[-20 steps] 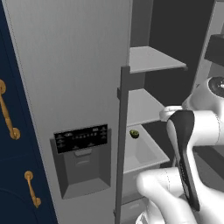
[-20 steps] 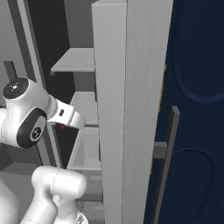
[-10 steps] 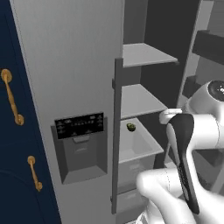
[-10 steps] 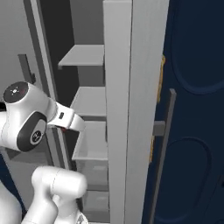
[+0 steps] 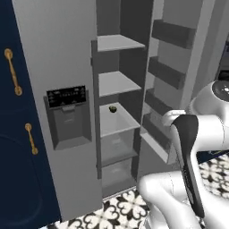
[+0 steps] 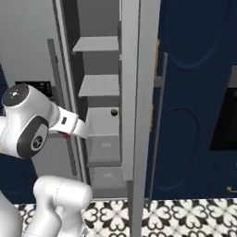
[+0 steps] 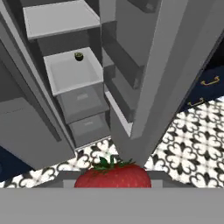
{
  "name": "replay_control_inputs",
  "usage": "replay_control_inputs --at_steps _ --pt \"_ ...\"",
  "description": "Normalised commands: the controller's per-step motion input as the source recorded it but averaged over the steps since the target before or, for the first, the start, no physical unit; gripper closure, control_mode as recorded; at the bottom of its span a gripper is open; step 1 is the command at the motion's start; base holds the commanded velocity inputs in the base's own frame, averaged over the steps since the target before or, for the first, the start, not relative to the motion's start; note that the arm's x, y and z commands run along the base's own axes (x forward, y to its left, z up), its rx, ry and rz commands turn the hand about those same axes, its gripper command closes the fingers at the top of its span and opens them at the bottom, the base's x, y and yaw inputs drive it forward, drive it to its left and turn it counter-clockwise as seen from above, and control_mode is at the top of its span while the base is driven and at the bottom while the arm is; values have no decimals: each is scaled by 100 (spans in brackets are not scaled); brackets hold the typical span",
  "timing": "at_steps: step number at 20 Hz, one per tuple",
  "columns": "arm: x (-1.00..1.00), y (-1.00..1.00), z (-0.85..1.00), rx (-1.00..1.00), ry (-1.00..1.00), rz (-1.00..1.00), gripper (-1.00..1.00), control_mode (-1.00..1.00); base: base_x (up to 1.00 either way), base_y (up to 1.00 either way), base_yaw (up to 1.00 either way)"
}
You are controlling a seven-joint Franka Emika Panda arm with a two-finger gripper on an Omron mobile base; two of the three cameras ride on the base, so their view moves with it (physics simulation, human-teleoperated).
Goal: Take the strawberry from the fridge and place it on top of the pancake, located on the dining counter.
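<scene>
The strawberry [image 7: 113,176], red with green leaves, sits at the bottom of the hand view, close to the camera and held between the jaws. In the right base view my gripper [image 6: 66,134] hangs in front of the open fridge [image 6: 134,92], shut on the berry, of which a red speck shows under the white hand. The fridge's light grey shelves [image 5: 117,83] stand a little way off from the hand. The pancake and the dining counter are out of view.
A small dark green-yellow fruit [image 5: 113,108] lies on a middle shelf, also seen as a fruit [image 7: 78,56] in the hand view. The open fridge door [image 5: 167,76] with its bins stands at the right. Navy cabinets [image 5: 13,112] with gold handles flank the fridge. Patterned floor tiles [image 7: 188,135] lie below.
The whole picture has shifted, so the base has moved: the fridge now looks farther off and more of the floor shows. The gripper stays shut on the strawberry.
</scene>
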Motion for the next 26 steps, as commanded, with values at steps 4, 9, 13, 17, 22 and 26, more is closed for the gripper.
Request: replay_control_inputs --at_steps 4,9,13,17,22,26 --pt "0 0 0 0 0 0 100 100 -83 0 -66" --pt "0 0 0 0 0 0 100 100 -30 0 -91" --pt "0 0 0 0 0 0 100 100 0 -5 -97" --pt "0 0 0 0 0 0 100 100 0 -34 -90" --pt "0 0 0 0 0 0 100 100 9 -78 -75" --pt "0 0 0 0 0 0 100 100 89 -94 -23"
